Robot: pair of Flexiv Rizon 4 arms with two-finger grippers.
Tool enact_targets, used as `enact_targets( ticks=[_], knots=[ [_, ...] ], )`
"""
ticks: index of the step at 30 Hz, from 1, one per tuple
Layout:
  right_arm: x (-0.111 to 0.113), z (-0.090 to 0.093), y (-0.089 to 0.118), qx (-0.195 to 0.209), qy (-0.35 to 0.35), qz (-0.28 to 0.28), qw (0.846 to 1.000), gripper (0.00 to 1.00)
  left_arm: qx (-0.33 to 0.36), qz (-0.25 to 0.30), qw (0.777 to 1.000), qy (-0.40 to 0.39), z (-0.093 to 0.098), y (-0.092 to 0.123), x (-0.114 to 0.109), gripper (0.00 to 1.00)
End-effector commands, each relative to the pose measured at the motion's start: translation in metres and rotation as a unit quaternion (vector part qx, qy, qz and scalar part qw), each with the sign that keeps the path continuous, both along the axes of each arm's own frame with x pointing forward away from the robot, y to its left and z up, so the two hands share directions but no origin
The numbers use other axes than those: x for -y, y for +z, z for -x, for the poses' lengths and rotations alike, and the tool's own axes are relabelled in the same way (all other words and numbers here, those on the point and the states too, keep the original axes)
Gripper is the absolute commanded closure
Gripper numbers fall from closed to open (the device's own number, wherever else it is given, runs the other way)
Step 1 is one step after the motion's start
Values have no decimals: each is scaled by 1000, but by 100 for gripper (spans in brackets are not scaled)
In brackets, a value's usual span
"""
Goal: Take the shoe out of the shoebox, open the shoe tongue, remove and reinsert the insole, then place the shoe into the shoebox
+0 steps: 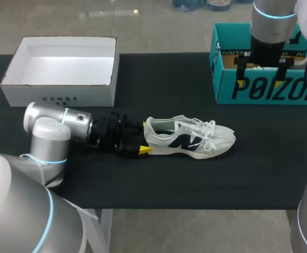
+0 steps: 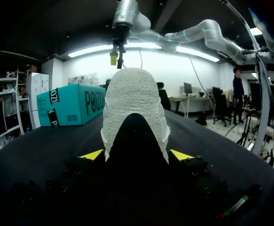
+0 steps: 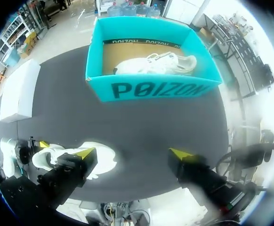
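A white sneaker with a dark side mark (image 1: pixel 190 138) lies on its sole in the middle of the black table, toe to the right. My left gripper (image 1: pixel 141 138) lies low at its heel. In the left wrist view the heel (image 2: pixel 136 108) fills the gap, and both yellow fingertips (image 2: pixel 92 154) press its sides. The teal shoebox (image 1: pixel 264 87) stands open at the back right. My right gripper (image 1: pixel 261 74) hangs over the table in front of it, open and empty (image 3: pixel 132 153). In the right wrist view a second white shoe (image 3: pixel 155 63) lies inside the shoebox (image 3: pixel 148 87).
A white open box (image 1: pixel 63 92) stands at the back left of the table. Black tabletop (image 1: pixel 185 179) stretches in front of the sneaker to the near edge. My right arm's gripper (image 2: pixel 117 56) shows high beyond the heel in the left wrist view.
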State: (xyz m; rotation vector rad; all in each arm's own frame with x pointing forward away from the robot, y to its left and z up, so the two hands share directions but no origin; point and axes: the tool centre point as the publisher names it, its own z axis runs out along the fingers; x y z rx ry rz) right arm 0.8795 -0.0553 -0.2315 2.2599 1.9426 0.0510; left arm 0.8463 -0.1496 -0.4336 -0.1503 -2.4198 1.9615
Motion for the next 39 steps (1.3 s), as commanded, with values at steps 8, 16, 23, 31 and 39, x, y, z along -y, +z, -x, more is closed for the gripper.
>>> enact_targets(
  ticks=[8,16,23,31,39],
  knots=[
    [-61,44,-10,-53,22,9,998,0,0,-1,1000,0,0,-2,1,100],
    [-105,73,-9,-51,85,-20,995,0,0,-1,1000,0,0,-2,1,100],
    [-130,89,-26,-46,67,2,997,0,0,-1,1000,0,0,-2,1,100],
    [-158,93,-59,-59,117,-139,982,0,0,-1,1000,0,0,-2,1,100],
    [-158,93,-59,-59,117,-139,982,0,0,-1,1000,0,0,-2,1,100]
  ],
)
